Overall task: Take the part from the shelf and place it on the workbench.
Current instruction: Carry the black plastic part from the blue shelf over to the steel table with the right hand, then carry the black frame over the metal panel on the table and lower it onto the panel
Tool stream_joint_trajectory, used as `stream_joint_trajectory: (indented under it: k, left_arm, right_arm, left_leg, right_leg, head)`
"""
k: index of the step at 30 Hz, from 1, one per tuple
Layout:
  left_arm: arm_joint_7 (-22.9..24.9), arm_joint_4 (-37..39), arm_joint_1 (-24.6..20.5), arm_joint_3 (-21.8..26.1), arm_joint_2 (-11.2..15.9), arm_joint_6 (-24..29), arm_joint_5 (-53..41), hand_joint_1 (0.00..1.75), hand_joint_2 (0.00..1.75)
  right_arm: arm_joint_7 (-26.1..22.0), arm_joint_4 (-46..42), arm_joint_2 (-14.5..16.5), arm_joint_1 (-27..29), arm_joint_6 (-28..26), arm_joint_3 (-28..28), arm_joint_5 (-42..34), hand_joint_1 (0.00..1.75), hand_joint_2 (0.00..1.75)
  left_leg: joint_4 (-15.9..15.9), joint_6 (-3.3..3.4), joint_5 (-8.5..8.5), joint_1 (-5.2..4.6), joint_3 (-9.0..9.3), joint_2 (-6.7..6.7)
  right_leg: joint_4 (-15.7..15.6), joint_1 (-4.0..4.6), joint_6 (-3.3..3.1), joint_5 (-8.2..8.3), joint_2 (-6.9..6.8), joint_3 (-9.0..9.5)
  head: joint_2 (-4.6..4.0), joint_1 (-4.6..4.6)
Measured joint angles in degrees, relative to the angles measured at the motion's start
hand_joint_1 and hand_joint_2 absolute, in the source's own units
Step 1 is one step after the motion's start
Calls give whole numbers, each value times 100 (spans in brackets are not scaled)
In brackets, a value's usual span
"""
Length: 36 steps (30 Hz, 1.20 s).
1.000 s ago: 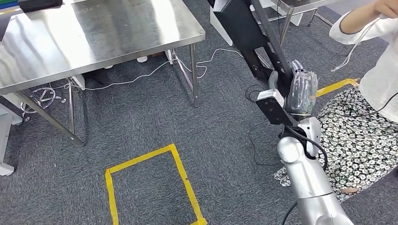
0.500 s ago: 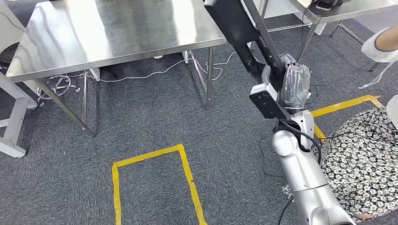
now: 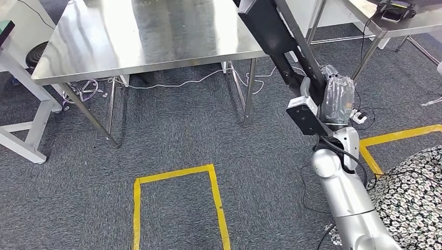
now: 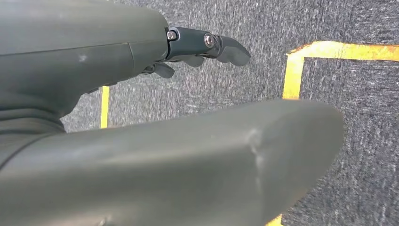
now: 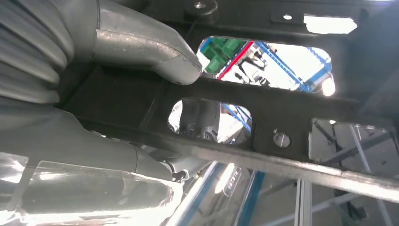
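Right hand (image 3: pixel 336 99), wrapped in a clear plastic cover, was raised at the end of the silver right arm (image 3: pixel 346 195) and was closed around the part (image 3: pixel 276 39), a long black metal frame with flat bars and cut-out windows. From the head view, the part's long axis ran on a slant: its lower end sat just below the hand, near the wrist, and it rose up and toward the left, its upper end passing out of the top of the picture. It crossed in front of the near right corner of the steel workbench (image 3: pixel 151 31) but was held in the air, not resting on that surface. In the right wrist view the grey thumb (image 5: pixel 146 44) pressed against a bar of the part (image 5: pixel 291 113), with the rest of the hand (image 5: pixel 70 136) clasped under it; bright rectangular openings showed through the frame.

Left hand (image 4: pixel 141 117) hung over the grey carpet (image 4: pixel 367 117), its dark fingers (image 4: pixel 207 44) stretched out and spread from the thumb, with nothing in them.

On the floor in the head view lay a rectangle of yellow tape (image 3: pixel 177 203), its near side out of the picture, and another strip of tape farther right (image 3: pixel 396 138). White cables (image 3: pixel 203 80) trailed under the workbench. A second steel table (image 3: pixel 396 15) stood at the upper right, and a person's flowered garment (image 3: pixel 414 195) showed at the lower right edge.
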Motion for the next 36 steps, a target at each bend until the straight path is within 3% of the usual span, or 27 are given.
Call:
stream_joint_trajectory:
  k: [3,4,5,6,7,8,10,13,15,16,19,20,21,23,24,26,29,31,34,35,36]
  left_arm:
    - [-43,0,12,47,16,-7,67,0,0]
    - [-55,0,23,67,19,-9,81,0,0]
    - [-63,0,38,81,21,-12,85,0,0]
    - [-69,0,52,89,22,-13,87,0,0]
    - [-74,0,64,94,25,-14,88,0,0]
    - [-79,0,69,97,30,-13,89,0,0]
    - [-85,0,69,101,41,-12,88,0,0]
    - [-89,-1,72,105,50,-8,86,0,0]
    - [-88,-2,76,115,48,-5,89,0,0]
    - [-87,-2,74,120,45,-5,90,0,0]
    - [-84,-3,71,136,37,-6,97,0,0]
    - [-84,-3,71,139,37,-6,104,0,0]
    - [-83,-3,72,140,37,-7,111,0,0]
    - [-81,-3,72,141,34,-12,121,0,0]
    - [-80,-3,73,141,33,-14,124,0,0]
    - [-79,-3,72,146,34,-14,133,0,0]
    - [-77,-3,78,181,39,0,164,0,0]
    - [-76,-3,81,211,43,10,181,0,0]
    - [-76,-2,80,229,42,14,181,0,0]
    - [-76,-2,82,231,42,14,179,0,0]
    - [-76,-2,83,233,42,14,178,0,0]
  right_arm:
    - [-1,-126,-136,50,31,-41,-82,175,175]
    - [-1,-153,-175,72,46,-54,-110,175,175]
    - [-1,-170,-208,96,57,-67,-129,175,175]
    - [-1,-185,-236,119,63,-80,-140,175,175]
    - [-1,-198,-260,138,64,-94,-146,175,175]
    - [-1,-211,-281,148,65,-109,-148,175,175]
    - [-3,-230,-316,152,67,-138,-150,175,175]
    - [-5,-243,-356,160,70,-156,-151,175,175]
    - [-15,-262,-389,172,73,-172,-152,175,175]
    - [-26,-271,-413,174,75,-183,-158,175,175]
    - [-71,-266,-485,205,113,-198,-202,175,175]
    - [-80,-261,-501,224,129,-198,-215,175,175]
    - [-87,-256,-510,237,139,-198,-224,175,175]
    - [-91,-252,-526,240,147,-201,-233,175,175]
    - [-93,-252,-531,232,149,-203,-237,175,175]
    - [-101,-251,-531,217,157,-203,-240,175,175]
    - [-118,-239,-520,196,165,-194,-249,175,175]
    - [-138,-226,-514,170,164,-192,-251,175,175]
    - [-163,-203,-505,144,164,-191,-256,175,175]
    - [-166,-190,-501,143,164,-190,-257,175,175]
    - [-167,-179,-497,144,164,-189,-256,175,175]
  left_leg:
    - [954,-124,-472,74,-457,142]
    - [1286,-150,-578,100,-646,158]
    - [1449,-165,-577,119,-764,164]
    - [1395,-166,-466,132,-778,166]
    - [1113,-152,-257,139,-673,168]
    - [695,-121,-19,137,-492,175]
    - [38,-52,254,103,-182,187]
    - [-148,53,254,24,-85,180]
    - [-284,143,304,25,9,172]
    - [-357,185,335,28,59,166]
    - [-407,254,346,3,104,135]
    - [-405,260,338,-10,108,120]
    - [-399,258,329,-21,111,103]
    - [-351,230,291,-34,114,69]
    - [-307,201,257,-49,104,54]
    - [-219,146,191,-76,73,37]
    - [-173,101,144,-63,50,35]
    - [56,28,-20,-29,-37,71]
    - [1131,-103,-555,49,-549,144]
    - [1420,-125,-637,71,-708,155]
    - [1509,-135,-604,86,-775,161]
  right_leg:
    - [-3,-3,-69,-41,-2,58]
    - [-3,3,-79,-57,-3,72]
    - [-2,8,-83,-74,-3,87]
    - [-1,9,-79,-91,-1,107]
    - [-2,9,-68,-111,1,137]
    - [-7,5,-55,-131,2,170]
    - [-28,23,-19,-164,0,225]
    - [-96,39,79,-176,-12,266]
    - [-17,48,115,-236,-18,226]
    - [169,60,99,-326,-15,134]
    - [1241,66,27,-713,-5,-455]
    - [1458,66,42,-748,-5,-603]
    - [1435,67,80,-680,-5,-633]
    - [762,66,166,-336,-6,-354]
    - [382,76,175,-180,-3,-161]
    - [-35,96,118,-32,6,59]
    - [-63,98,4,-25,7,82]
    - [-75,59,-58,-21,5,108]
    - [-76,55,-106,-36,0,132]
    - [-75,59,-108,-40,0,134]
    - [-75,62,-110,-43,1,139]
  head:
    - [0,-38]
    - [0,-37]
    - [0,-39]
    - [0,-40]
    - [0,-41]
    - [0,-41]
    - [0,-36]
    - [0,-37]
    - [0,-30]
    - [0,-20]
    - [0,4]
    - [0,8]
    - [0,9]
    - [0,10]
    - [0,12]
    - [0,11]
    - [0,5]
    - [0,-9]
    - [0,-33]
    - [0,-32]
    - [0,-33]
